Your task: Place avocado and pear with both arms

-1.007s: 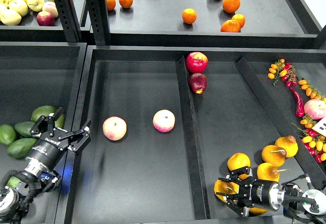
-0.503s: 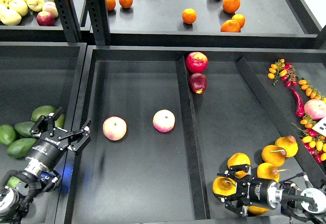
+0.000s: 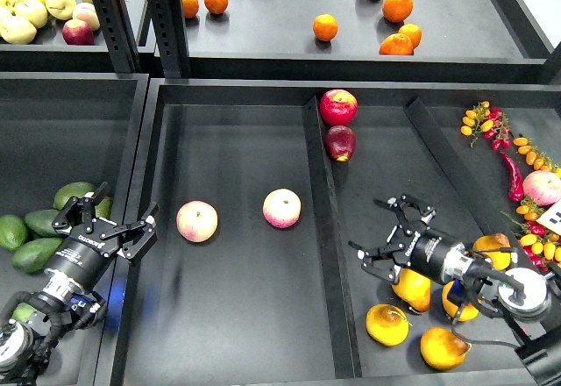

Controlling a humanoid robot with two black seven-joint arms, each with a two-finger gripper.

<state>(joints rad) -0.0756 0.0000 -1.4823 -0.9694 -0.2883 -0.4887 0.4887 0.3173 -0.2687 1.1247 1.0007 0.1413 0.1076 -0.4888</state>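
Several yellow-orange pears lie at the front of the right tray; one pear [image 3: 387,325] lies alone nearest the divider, and another [image 3: 443,348] is beside it. My right gripper [image 3: 387,233] is open and empty, above and behind these pears and touching none. Several green avocados lie in the left bin; the darkest avocado [image 3: 41,222] is among them. My left gripper [image 3: 109,221] is open and empty, over the divider just right of the avocados.
Two pink-cream round fruits [image 3: 197,221] [image 3: 282,208] lie in the middle tray [image 3: 237,316]. Two red apples [image 3: 339,105] sit by the raised divider [image 3: 326,228]. Oranges [image 3: 325,27] are on the back shelf. Chillies and small tomatoes [image 3: 513,175] lie far right.
My right gripper has lifted up and back from the front pears, leaving the pear it was around on the tray. The left arm has not moved.
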